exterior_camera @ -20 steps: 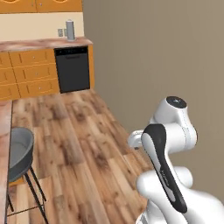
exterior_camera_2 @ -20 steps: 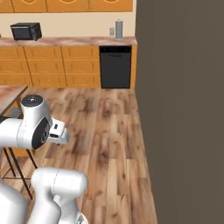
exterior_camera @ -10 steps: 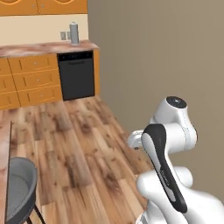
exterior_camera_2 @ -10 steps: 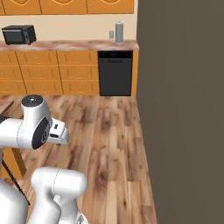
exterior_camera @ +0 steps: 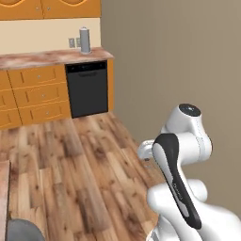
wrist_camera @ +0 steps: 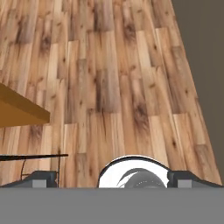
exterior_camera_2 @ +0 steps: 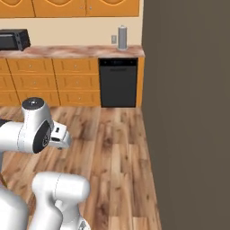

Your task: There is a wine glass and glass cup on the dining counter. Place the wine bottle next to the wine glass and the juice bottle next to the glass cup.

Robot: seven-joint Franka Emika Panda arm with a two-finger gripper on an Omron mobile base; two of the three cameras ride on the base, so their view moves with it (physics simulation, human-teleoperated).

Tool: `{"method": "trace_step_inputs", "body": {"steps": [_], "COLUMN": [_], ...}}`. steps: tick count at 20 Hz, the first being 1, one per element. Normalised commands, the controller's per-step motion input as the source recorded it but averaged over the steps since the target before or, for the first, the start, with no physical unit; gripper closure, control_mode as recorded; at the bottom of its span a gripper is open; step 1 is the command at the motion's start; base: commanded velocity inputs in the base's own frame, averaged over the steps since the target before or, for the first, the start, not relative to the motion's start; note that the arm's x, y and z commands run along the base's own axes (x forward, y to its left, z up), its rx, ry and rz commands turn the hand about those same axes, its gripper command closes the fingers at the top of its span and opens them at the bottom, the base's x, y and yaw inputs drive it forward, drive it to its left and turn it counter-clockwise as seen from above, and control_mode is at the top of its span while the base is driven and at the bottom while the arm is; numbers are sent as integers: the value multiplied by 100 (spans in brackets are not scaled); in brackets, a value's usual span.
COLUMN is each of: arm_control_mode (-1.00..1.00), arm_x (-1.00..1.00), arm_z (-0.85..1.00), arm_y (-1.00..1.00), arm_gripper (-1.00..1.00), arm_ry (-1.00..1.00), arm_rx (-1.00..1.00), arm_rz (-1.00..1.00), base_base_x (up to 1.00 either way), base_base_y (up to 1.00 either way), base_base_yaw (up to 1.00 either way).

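While the arm stands folded at the lower right of the left base view and at the lower left of the right base view, the cameras face a plank floor running up to a back wall of orange cabinets. A black dishwasher sits under the marbled tabletop at upper centre of the left base view, with a grey canister standing on that tabletop against the wall. A black microwave occupies the upper left edge of the right base view. A plain grey-brown wall takes up the right side of both base views. In the hand view the claw points down at the floor; its finger tips sit wide apart at the bottom edge with nothing between them. An orange-brown slab edge enters at the left of that view. A reddish-brown sliver, which may be the dining counter, shows at the lower left edge of the left base view, with a grey rounded object below it.
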Motion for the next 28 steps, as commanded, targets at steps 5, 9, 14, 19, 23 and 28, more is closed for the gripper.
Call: {"method": "trace_step_inputs", "body": {"steps": [5, 9, 14, 19, 23, 28], "arm_control_mode": [100, 100, 100, 100, 100, 100], "arm_x": [0, 0, 0, 0, 0, 0], "arm_z": [0, 0, 0, 0, 0, 0], "arm_y": [0, 0, 0, 0, 0, 0], "arm_gripper": [-100, -100, -100, -100, -100, -100], "arm_ry": [0, 0, 0, 0, 0, 0], "arm_rx": [0, 0, 0, 0, 0, 0], "arm_rz": [0, 0, 0, 0, 0, 0], "base_base_x": [90, 89, 78, 75, 62, 43], "base_base_y": [23, 23, 8, 5, 3, 0], "base_base_yaw": [2, 7, 27, 33, 43, 59]}}
